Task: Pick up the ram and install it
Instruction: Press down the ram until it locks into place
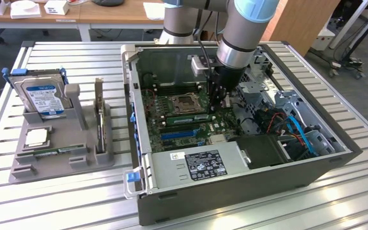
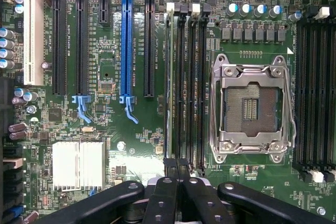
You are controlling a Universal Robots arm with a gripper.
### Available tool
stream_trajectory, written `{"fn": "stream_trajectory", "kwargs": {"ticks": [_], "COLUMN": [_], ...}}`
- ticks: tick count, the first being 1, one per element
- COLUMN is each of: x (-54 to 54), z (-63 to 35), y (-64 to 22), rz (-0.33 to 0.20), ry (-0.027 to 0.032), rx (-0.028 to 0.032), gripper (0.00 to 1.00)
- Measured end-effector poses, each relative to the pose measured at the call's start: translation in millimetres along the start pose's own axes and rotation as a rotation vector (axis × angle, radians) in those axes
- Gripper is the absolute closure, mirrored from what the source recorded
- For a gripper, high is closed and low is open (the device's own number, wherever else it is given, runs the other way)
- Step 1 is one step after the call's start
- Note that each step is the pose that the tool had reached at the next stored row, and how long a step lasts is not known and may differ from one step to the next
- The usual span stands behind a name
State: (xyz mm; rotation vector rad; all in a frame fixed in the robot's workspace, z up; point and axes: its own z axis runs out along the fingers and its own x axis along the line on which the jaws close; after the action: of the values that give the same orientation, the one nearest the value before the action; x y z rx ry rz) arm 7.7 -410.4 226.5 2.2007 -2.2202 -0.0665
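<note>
The ram (image 2: 169, 87) stands edge-on in the DIMM slot farthest from the empty CPU socket (image 2: 251, 108). In the exterior view the ram (image 1: 185, 117) is a thin green strip on the motherboard beside that socket (image 1: 185, 101). My gripper (image 2: 177, 167) is shut, fingertips pressed together with nothing between them, and hovers just over one end of the slot row. Seen from outside, the gripper (image 1: 221, 106) reaches straight down into the open computer case (image 1: 235, 191), close to the stick's end. Whether the fingertips touch the stick I cannot tell.
Beside the ram's slot, three DIMM slots (image 2: 191, 87) are empty. The blue PCI slot (image 2: 126, 45) and black card slots lie farther off. At the exterior view's left, a grey holder (image 1: 56, 163) carries a blue-labelled hard drive (image 1: 43, 98), an upright expansion card (image 1: 99, 112) and another green stick (image 1: 57, 151).
</note>
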Motion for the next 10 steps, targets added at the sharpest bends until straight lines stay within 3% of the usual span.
{"fn": "stream_trajectory", "kwargs": {"ticks": [10], "x": [0.1], "z": [1.5], "y": [-0.1], "rz": [0.000], "ry": [0.0002], "rx": [-0.0001], "gripper": [0.90]}}
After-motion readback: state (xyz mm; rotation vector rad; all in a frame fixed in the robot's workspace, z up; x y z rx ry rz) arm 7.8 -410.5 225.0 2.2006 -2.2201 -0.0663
